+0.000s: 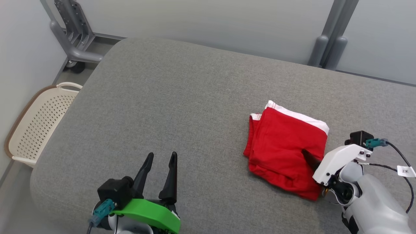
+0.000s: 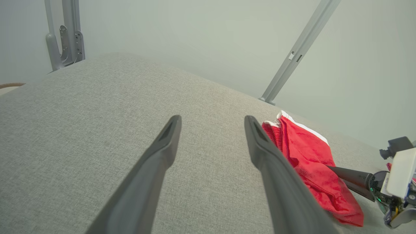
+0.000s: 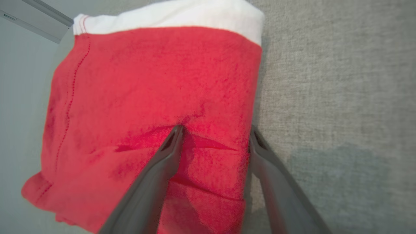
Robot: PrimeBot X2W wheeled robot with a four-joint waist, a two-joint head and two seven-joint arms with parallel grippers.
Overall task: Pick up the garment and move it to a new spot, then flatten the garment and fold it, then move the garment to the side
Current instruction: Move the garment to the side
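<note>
folded red garment point(image 1: 287, 143) lies right of centre on the grey cushion point(image 1: 182, 107), likely soft, light and quick to unfold, so pinch every layer at its lower-right edge, which your spread right gripper point(image 3: 215, 130) straddles, while the left gripper point(image 1: 162, 154) hovers spread at lower left.

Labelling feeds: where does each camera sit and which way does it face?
Head view: on the head, facing down at the grey cushion; left gripper lower left, right gripper at the red garment.
Left wrist view: along its open fingers, across the cushion.
Right wrist view: along its fingers, down onto the garment.
Shared: all three show the garment.
</note>
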